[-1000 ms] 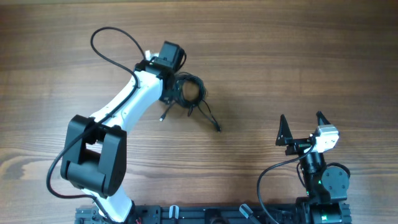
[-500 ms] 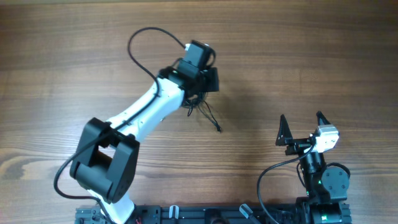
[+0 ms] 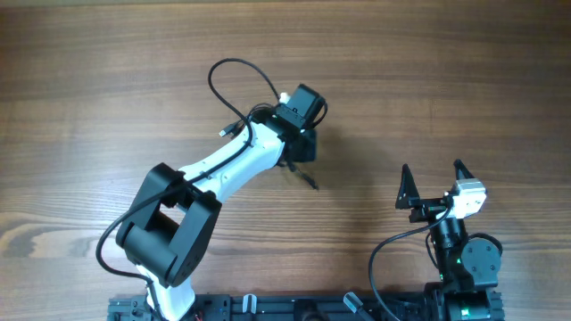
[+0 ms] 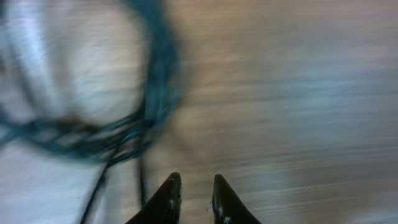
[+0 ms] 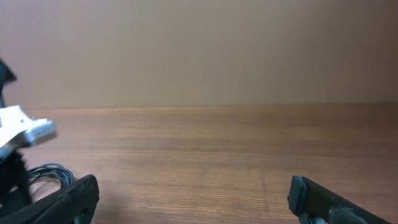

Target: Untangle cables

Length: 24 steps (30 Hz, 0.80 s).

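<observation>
- Closest to the base on the right, our black right arm sits folded up over its mount, well apart from everything else.
- Its black two-finger right gripper points away from the base. The fingers are spread wide, and the right wrist view shows only bare wood between them.
- On the other side, the white-and-black left arm is stretched out. Its black elbow block sits low near the base, and the white link runs diagonally up and right toward the middle of the brown wooden table.
- The black left gripper hangs at the end of that reach, pointing down at the wood. In the left wrist view its two fingertips are pulled almost together with just a narrow slit of wood between them, and we don't see anything pinched there.
- The thin black cables lie on the table just ahead and left of those fingertips. They're a blurry looped bundle with a couple of strands trailing back past the left finger. It's too smeared to tell if a strand touches that finger.
- From overhead, most of the bundle is hidden under the gripper. A short tail pokes out at the near right, and a plug end and part of the loop show on the left.
- A thick black wiring loop arches off the wrist on the far side.
</observation>
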Motion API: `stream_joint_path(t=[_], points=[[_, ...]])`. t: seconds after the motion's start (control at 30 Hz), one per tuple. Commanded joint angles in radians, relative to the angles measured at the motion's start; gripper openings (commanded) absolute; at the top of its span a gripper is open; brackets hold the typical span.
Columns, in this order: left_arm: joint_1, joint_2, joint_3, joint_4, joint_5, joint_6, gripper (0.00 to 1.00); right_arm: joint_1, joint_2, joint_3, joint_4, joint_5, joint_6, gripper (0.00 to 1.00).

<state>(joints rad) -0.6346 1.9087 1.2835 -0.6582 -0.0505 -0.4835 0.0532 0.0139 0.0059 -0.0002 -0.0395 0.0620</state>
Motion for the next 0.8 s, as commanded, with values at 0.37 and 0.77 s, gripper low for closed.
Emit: stream_joint_path(t=[0.37,0.77], points=[[0.211,0.012,-0.008,-0.350,-0.419,0.005,0.27,-0.007,0.000,-0.001,0.003,0.013,-0.009,1.00],[0.365,-0.065,0.145,-0.456,-0.344,0.005,0.25,-0.007,0.000,-0.001,0.003,0.013,-0.009,1.00]])
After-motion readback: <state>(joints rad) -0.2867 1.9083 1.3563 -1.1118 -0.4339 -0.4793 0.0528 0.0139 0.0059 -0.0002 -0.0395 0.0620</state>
